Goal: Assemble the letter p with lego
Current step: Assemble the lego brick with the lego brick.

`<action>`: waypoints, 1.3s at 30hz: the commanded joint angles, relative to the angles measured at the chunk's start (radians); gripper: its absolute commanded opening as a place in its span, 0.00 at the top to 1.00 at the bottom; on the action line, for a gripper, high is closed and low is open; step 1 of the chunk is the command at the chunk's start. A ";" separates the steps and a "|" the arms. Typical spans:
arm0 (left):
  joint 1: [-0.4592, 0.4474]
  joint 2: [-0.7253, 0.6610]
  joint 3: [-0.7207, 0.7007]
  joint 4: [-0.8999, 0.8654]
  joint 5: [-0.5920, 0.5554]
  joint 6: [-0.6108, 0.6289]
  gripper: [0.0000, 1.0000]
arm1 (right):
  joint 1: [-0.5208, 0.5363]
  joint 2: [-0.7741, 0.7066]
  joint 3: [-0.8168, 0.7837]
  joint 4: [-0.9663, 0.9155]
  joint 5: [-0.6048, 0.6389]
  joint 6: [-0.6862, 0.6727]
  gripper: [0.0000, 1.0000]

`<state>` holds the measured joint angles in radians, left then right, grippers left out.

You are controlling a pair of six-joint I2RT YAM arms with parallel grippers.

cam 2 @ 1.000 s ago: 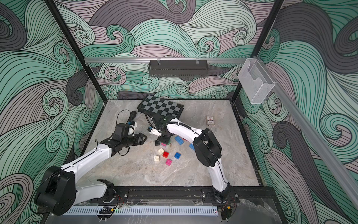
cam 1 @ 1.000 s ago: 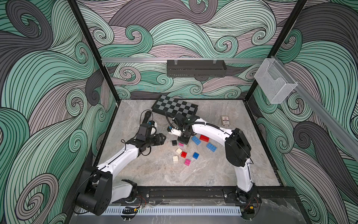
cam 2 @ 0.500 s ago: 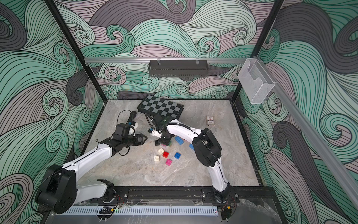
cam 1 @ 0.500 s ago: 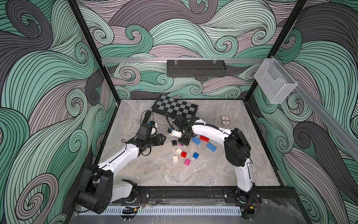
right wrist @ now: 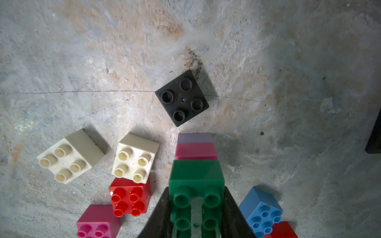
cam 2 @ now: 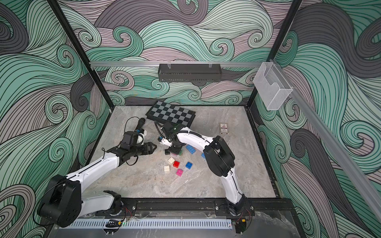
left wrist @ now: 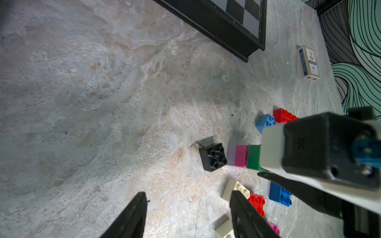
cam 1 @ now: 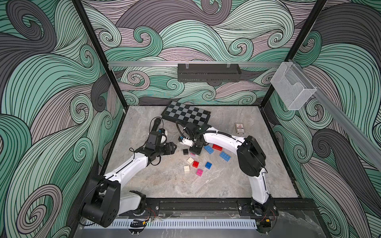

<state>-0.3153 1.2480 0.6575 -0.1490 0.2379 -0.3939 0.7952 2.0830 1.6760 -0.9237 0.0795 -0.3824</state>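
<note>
Bimanual workcell, seen from above and from both wrists. The stone-patterned table point(cam 1: 165, 185) carries a checkered board point(cam 1: 186, 113) at its far edge and a small card box point(cam 1: 239, 128) at far right.

The right gripper point(right wrist: 195, 189) reaches in from the right, its fingers closed on the flanks of a green brick point(right wrist: 195, 175). This brick tops a column with a pink brick point(right wrist: 195, 151) beneath it and a lilac brick point(right wrist: 194, 138) at the base. Whether the base rests on the table cannot be told. The left gripper point(left wrist: 187, 195) hovers well to the left, fingers parted and empty.

A black brick point(right wrist: 182, 97) lies just left of the column. Two cream bricks point(right wrist: 70, 156), a red square brick point(right wrist: 129, 197), a loose pink brick point(right wrist: 97, 220) and a blue square brick point(cam 1: 208, 165) are scattered on the near side. A blue oblong brick point(right wrist: 260, 208) and a red oblong brick point(cam 1: 217, 147) lie to the right.

The step in hand appears to be building the stem of the P. It is best done by keeping the column plumb and pressing straight down, since sideways force could topple it. Open room lies left and near. The board's edge bounds the far side, and the near bricks leave little clearance.
</note>
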 commanded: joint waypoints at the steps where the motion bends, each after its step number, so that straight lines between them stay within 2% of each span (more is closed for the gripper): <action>1: 0.003 0.005 0.002 0.003 0.011 0.015 0.35 | -0.004 0.012 -0.012 -0.005 0.009 -0.010 0.93; 14: 0.003 0.004 0.001 0.003 0.015 0.017 0.35 | -0.002 0.012 -0.018 -0.005 0.046 -0.007 0.93; 30: 0.003 0.001 0.000 0.007 0.026 0.016 0.35 | 0.009 -0.078 -0.010 -0.007 0.022 0.004 0.93; 39: 0.002 0.001 -0.001 0.009 0.029 0.015 0.35 | 0.010 -0.062 -0.023 -0.007 0.017 0.002 0.93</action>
<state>-0.3149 1.2480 0.6575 -0.1478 0.2543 -0.3931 0.7986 2.0327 1.6676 -0.9199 0.1059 -0.3786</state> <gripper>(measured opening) 0.650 0.325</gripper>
